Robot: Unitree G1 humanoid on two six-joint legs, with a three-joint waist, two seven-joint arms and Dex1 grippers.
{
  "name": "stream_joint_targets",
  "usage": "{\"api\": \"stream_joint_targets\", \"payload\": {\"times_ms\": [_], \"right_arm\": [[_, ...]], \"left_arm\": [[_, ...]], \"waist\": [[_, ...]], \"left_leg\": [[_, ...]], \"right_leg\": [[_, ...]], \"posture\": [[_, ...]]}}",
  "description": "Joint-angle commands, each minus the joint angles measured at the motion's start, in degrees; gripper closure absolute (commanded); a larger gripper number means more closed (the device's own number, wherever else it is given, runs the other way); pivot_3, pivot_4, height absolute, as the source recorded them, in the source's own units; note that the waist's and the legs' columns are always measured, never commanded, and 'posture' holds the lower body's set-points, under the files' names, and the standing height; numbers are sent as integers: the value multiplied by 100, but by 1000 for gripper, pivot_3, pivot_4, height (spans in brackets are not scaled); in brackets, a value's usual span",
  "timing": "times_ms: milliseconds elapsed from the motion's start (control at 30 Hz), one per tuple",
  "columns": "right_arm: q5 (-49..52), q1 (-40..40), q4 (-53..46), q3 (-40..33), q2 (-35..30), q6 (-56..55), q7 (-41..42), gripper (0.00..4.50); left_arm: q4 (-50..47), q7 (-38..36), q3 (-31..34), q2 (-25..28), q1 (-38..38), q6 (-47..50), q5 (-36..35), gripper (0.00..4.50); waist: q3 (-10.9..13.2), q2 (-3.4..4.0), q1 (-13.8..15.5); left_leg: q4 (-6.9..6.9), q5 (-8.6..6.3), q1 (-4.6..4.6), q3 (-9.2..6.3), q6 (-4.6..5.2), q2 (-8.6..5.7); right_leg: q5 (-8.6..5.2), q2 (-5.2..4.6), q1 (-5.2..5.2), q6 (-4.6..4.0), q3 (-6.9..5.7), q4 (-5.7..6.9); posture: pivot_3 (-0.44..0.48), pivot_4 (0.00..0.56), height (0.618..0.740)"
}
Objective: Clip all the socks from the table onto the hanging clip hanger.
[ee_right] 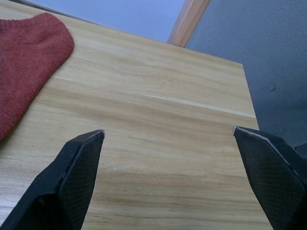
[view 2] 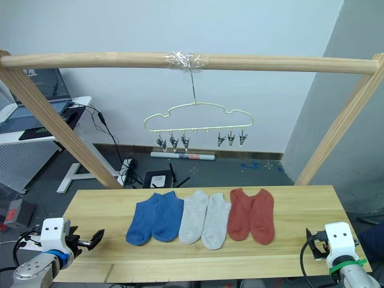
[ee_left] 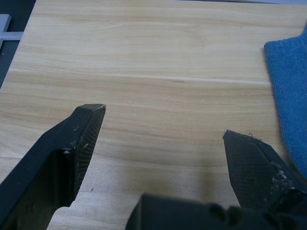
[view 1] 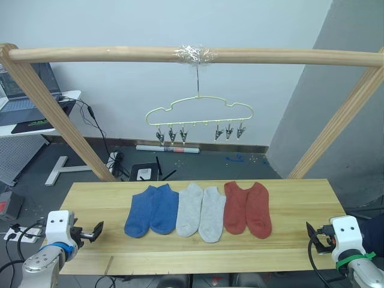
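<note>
Table (view 1: pixel 288 198): 6 socks (view 1: pixel 200 211) in a row, all flat. Hanger (view 1: pixel 201 114) above, clips bare. Left gripper (ee_left: pixel 163 139) and right gripper (ee_right: pixel 168 139) wide open, empty. You start with the nearest blue sock (view 1: pixel 141 215); pinch its cuff.

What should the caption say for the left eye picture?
Six socks lie on the table under an empty clip hanger.

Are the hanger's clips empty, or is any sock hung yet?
Empty. The six clips on the hanger hold nothing; all six socks lie flat in a row on the table.
</note>
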Motion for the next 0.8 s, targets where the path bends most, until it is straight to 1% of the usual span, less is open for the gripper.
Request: {"api": "stream_joint_targets", "payload": {"times_ms": [33, 100, 167, 267, 367, 500, 600, 667, 800], "right_arm": [[12, -91, -59, -124, -92, -85, 3, 0], [-36, -174, -95, -90, -138, -50, 1, 0], [-57, -187, -112, -79, -152, -25, -13, 0], [-22, -186, -151, -58, -107, 19, -32, 0], [-13, -194, -238, -26, -87, 84, -42, 0], [-29, -173, -230, -19, -102, 69, -32, 0], [-95, -194, -210, 7, -135, 3, -42, 0], [-156, -215, -204, 44, -158, -54, -43, 0], [160, -359, -464, 10, -220, 150, 236, 0]], "left_arm": [[-191, 164, 124, -26, -80, 89, -83, 34], [-359, 336, 134, -136, -111, 241, -108, 34], [-439, 171, 134, -125, -86, 294, -199, 34], [-592, -37, 309, -129, -90, 497, -518, 34], [-779, -187, 277, -53, 4, 459, -575, 34], [-1024, -203, 333, -87, 115, 549, -708, 34], [-1338, -303, 416, -142, 203, 647, -950, 34], [-1674, -272, 415, -143, 301, 834, -1018, 34], [-2937, -377, 265, -193, 524, 1031, -1213, 34]], "waist": [[1, 1, 0], [4, 4, 0], [3, -2, -1], [6, -3, -1], [8, -2, 1], [8, -2, 0], [8, -2, 1], [9, -2, 1], [28, -10, 0]], "left_leg": [[0, 0, 0, 0, 0, 0], [1, 0, 0, 0, 0, 0], [2, 0, 0, 1, 0, -1], [0, 0, 0, -3, 0, 4], [-2, -1, -6, -5, -2, 4], [-1, -3, -21, -3, -4, 3], [0, -3, -26, -4, -4, 3], [1, -2, -29, -4, -5, 3], [2, -2, -33, -4, -5, 3]], "right_leg": [[0, 0, 0, 0, 0, 0], [0, 0, 0, 0, 0, 0], [0, 0, 1, 1, 1, 1], [0, 2, 0, -1, -5, 1], [-1, 2, -5, -3, -6, 1], [3, 1, -17, -8, -3, 1], [3, 1, -21, -9, -5, 1], [3, 1, -22, -9, -5, 1], [2, 1, -23, -8, -5, 0]], "posture": [[121, 85, 740], [120, 89, 740], [122, 93, 740], [123, 96, 740], [124, 97, 740], [124, 96, 740], [123, 98, 740], [122, 98, 740], [120, 105, 740]]}}
